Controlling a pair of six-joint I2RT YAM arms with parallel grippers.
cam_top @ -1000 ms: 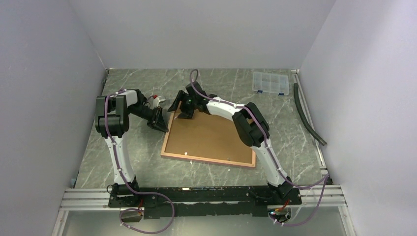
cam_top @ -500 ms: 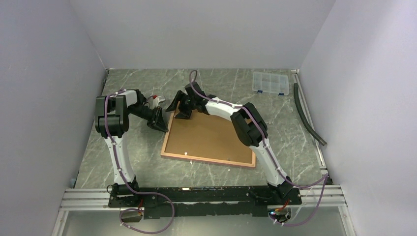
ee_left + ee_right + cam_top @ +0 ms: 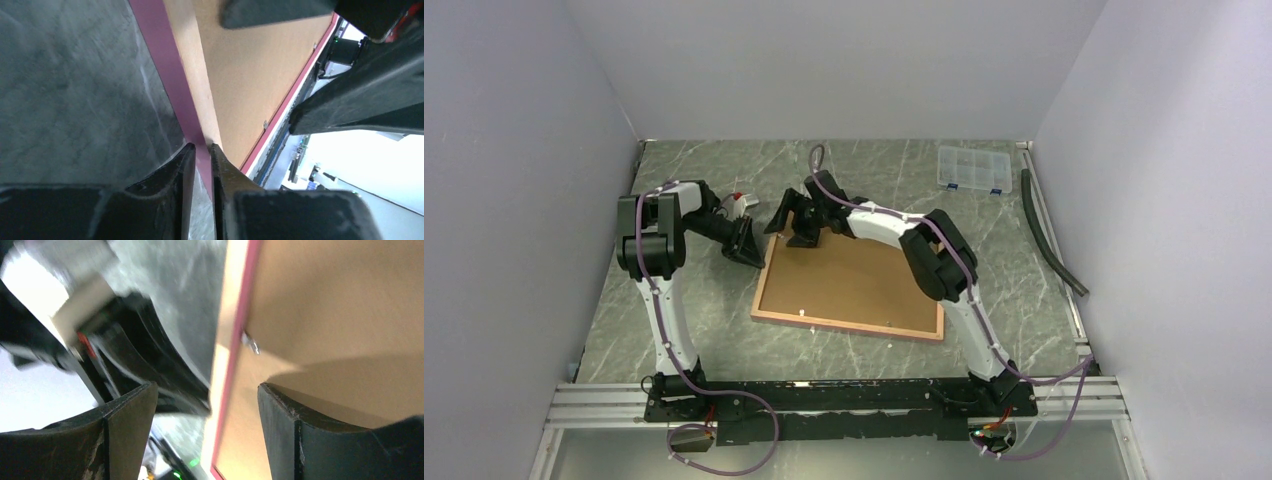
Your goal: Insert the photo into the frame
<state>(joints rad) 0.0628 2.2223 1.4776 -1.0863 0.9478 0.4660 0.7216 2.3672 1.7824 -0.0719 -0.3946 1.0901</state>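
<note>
Currently, frame (image 3: 849,285): laid reverse-up on table (image 3: 1014,250), marble shown round every edge.
Left gripper (image 3: 202,150): clamped on frame's left edge, arm stretched low.
Right gripper (image 3: 206,390): jaws apart over far-left corner.

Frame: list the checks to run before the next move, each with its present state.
1. Left fingers clamped on the frame edge: ok.
2. Right fingers open, holding nothing: ok.
3. Right fingers above the frame's far left corner: ok.
4. Frame lying back up on the table, backing board showing: ok.
5. Photo in sight: not ok, none visible in any view.
6. Metal tab on the frame's edge released: cannot tell.
</note>
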